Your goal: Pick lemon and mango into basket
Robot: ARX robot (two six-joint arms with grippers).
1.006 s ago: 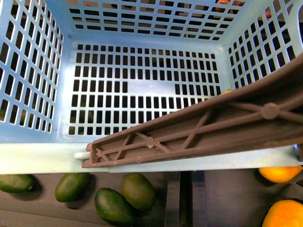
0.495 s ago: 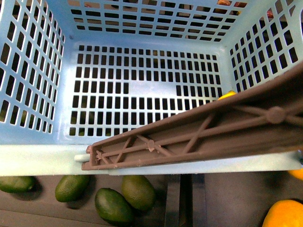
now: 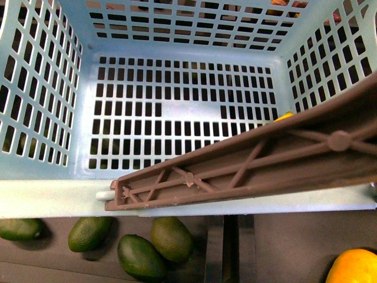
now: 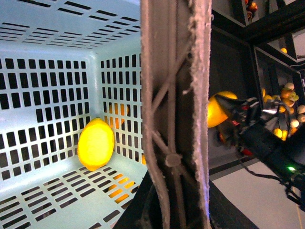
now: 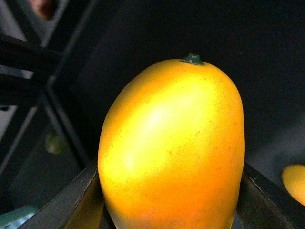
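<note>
The turquoise basket (image 3: 53,197) fills the front view, its brown handle (image 3: 247,168) lying slantwise across the near rim. My left gripper (image 4: 167,212) is shut on that handle (image 4: 174,114). The yellow lemon (image 4: 96,144) leans in a corner inside the basket (image 4: 52,86); in the front view only a sliver of the lemon (image 3: 284,116) peeks over the handle. My right gripper (image 5: 171,212) is shut on the orange-yellow mango (image 5: 171,148), stem end away from the wrist. In the left wrist view the mango (image 4: 215,112) hangs outside the basket wall, beyond the handle.
Several dark green oval fruits (image 3: 138,256) lie on the dark shelf under the basket's near rim. An orange fruit (image 3: 353,268) sits at the lower right. Another orange fruit (image 5: 295,183) lies beyond the mango. Shelves with small fruits (image 4: 286,95) stand behind the right arm (image 4: 267,143).
The orange fruit at the right edge under the basket rim slid right and out of the front view. The basket and handle shifted slightly.
</note>
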